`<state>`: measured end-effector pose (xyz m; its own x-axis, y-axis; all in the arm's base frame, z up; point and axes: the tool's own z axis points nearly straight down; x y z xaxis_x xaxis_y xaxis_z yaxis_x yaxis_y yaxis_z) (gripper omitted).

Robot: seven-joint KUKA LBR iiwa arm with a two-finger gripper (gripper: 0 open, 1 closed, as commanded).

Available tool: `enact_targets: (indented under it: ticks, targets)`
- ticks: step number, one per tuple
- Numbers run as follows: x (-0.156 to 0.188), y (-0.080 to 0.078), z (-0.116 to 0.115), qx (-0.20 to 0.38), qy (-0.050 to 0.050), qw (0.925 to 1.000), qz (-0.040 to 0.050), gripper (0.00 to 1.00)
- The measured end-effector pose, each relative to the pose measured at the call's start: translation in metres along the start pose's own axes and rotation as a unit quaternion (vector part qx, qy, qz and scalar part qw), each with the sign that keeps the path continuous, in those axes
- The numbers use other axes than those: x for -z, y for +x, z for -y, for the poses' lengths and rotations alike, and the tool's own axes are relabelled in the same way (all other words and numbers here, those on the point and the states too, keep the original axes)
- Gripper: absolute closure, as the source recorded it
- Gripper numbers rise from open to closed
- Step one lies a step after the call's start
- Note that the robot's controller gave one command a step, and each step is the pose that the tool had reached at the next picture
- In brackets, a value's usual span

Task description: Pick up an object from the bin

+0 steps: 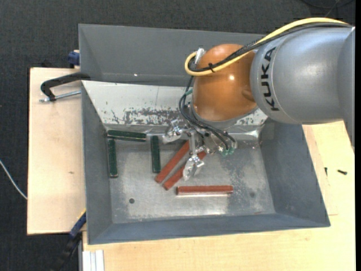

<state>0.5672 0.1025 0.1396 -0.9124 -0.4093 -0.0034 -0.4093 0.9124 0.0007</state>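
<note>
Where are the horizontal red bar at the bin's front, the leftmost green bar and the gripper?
horizontal red bar (204,189): camera view, middle of its top face.
leftmost green bar (113,158): camera view, middle of its length.
gripper (193,164): camera view, its lower end.

Grey bin (293,174); red bars (204,190); green bars (113,157)

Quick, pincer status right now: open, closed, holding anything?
Pincer: cannot be told; it sits low, right at the two slanted red sticks.
</note>
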Motion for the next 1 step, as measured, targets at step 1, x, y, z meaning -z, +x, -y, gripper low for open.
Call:
enact_targets:
  ticks: [1]
  targets:
    - [-0.0121, -0.0104, 0.0270, 0.061, 0.000, 0.9982, 0.0024, 0.00]
